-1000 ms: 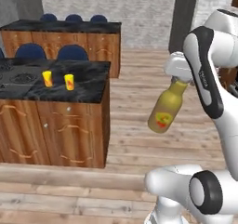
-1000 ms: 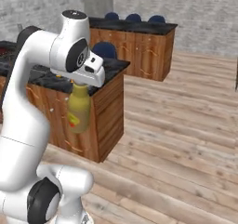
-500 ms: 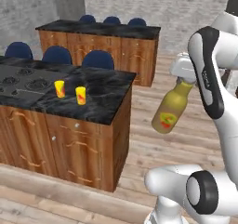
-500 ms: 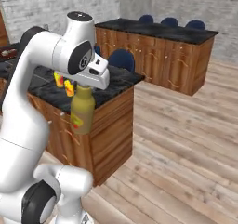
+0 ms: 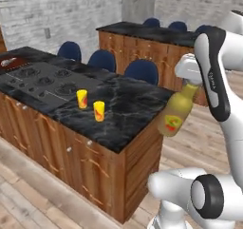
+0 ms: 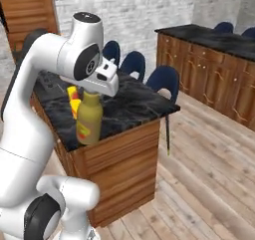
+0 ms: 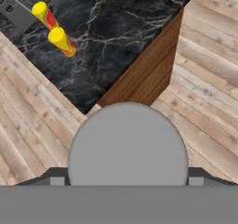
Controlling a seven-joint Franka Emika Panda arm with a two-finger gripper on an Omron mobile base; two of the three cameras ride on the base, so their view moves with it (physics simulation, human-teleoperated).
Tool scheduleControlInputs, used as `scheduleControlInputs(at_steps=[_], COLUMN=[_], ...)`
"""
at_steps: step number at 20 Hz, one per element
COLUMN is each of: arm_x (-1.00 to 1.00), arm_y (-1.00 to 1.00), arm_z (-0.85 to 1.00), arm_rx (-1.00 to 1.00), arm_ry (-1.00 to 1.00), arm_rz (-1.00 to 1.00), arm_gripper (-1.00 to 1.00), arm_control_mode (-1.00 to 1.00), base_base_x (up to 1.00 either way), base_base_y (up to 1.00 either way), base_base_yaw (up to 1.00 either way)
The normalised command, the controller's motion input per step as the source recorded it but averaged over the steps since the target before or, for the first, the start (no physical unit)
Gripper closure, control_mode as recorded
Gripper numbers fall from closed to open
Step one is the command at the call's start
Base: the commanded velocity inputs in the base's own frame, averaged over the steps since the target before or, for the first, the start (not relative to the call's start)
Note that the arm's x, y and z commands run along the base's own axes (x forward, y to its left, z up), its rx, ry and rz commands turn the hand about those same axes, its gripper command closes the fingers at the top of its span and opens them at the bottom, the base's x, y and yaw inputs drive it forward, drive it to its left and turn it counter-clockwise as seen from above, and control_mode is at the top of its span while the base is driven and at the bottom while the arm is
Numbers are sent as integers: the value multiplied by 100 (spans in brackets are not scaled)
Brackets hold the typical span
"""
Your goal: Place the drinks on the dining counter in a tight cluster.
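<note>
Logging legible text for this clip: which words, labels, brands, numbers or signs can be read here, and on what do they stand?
None can be read.
Mustard-yellow bottle held by the gripper: a red and yellow label, a blurred patch with no letters that can be made out.
Two small yellow cans on the dining counter: red marks, too small to tell if they are text.
Cooktop: no markings legible.

The base is swinging round: the black white-veined marble tabletop (image 5: pixel 128 104) now sits closer, beside the held mustard-yellow bottle (image 5: pixel 176 115).
</note>
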Motion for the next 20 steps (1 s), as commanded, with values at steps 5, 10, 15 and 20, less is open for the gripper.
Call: scheduleControlInputs(at_steps=[5, 10, 15, 20], arm_x=[0, 0, 0, 0], arm_y=[0, 0, 0, 0], arm_z=[0, 0, 0, 0], arm_rx=[0, 0, 0, 0], arm_ry=[0, 0, 0, 0], arm_rz=[0, 0, 0, 0], arm_gripper=[100, 100, 100, 100], arm_control_mode=[100, 100, 100, 100], base_base_x=[100, 100, 61, -16], base_base_y=[-48, -36, -82, -89], base_base_yaw=[73, 80, 58, 4])
